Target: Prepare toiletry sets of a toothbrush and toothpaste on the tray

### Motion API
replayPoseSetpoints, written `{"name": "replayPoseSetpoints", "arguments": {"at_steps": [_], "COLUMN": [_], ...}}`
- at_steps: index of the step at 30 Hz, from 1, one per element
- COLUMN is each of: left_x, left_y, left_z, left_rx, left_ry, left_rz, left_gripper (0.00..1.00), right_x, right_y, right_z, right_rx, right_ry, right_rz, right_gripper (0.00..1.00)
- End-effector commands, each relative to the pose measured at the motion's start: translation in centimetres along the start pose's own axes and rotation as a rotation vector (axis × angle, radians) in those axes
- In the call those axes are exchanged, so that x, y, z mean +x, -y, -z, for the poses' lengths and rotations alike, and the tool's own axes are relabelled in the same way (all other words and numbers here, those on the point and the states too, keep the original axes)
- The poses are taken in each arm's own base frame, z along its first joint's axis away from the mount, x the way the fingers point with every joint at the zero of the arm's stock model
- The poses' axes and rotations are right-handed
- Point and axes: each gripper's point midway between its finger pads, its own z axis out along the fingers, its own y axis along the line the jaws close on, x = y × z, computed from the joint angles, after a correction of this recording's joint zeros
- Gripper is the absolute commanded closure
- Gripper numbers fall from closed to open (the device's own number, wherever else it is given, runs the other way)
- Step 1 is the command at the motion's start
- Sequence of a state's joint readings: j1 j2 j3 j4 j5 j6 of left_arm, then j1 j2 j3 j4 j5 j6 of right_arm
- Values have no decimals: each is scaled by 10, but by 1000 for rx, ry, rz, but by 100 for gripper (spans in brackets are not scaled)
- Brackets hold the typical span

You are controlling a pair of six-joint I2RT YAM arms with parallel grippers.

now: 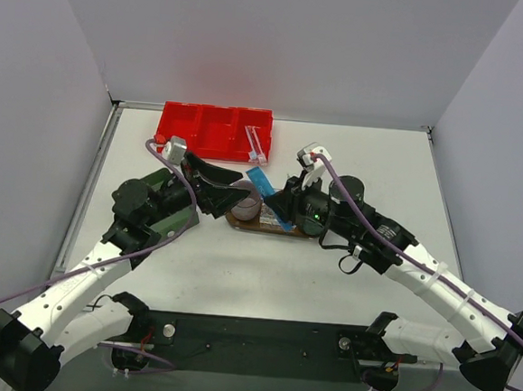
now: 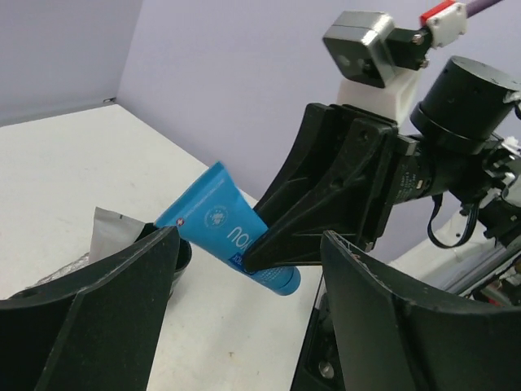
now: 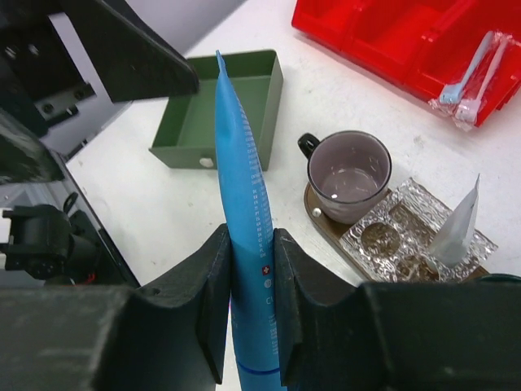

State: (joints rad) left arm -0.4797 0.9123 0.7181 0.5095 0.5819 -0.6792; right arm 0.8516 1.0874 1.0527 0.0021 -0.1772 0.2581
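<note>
My right gripper (image 1: 281,200) (image 3: 249,241) is shut on the blue toothpaste tube (image 1: 260,178) (image 3: 242,187) and holds it above the table beside the brown oval tray (image 1: 244,223) (image 3: 322,221). The white tube (image 3: 457,231) stands in a silver mosaic holder (image 3: 399,236) on the tray. Two toothbrushes (image 1: 256,143) (image 3: 475,75) lie in the red bin's right compartment. My left gripper (image 1: 233,191) (image 2: 248,314) is open and empty. It faces the blue tube (image 2: 218,221) and the right gripper's fingers (image 2: 326,212) from close by.
A purple mug (image 3: 348,174) (image 1: 247,207) stands on the tray's left end. A dark green box (image 3: 220,114) (image 1: 158,187) lies left of the tray, partly under my left arm. The red three-compartment bin (image 1: 214,130) (image 3: 383,37) sits at the back.
</note>
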Motion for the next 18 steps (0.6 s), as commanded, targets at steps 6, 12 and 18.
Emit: {"name": "replayPoseSetpoints", "arguments": {"at_steps": [6, 12, 18], "left_x": [-14, -14, -18], "left_y": [0, 11, 20], "left_z": [-13, -26, -31], "left_rx": [-8, 50, 112], "left_ry": [225, 230, 248], "left_rz": [152, 181, 219], "left_gripper": [19, 22, 39], "right_x": [-59, -58, -58], "right_y": [-24, -34, -40], "right_z": [12, 16, 19], "right_rx": [-97, -149, -190], "right_ry": [262, 271, 277], "right_rz": [-71, -62, -58], "right_gripper": [100, 100, 100]}}
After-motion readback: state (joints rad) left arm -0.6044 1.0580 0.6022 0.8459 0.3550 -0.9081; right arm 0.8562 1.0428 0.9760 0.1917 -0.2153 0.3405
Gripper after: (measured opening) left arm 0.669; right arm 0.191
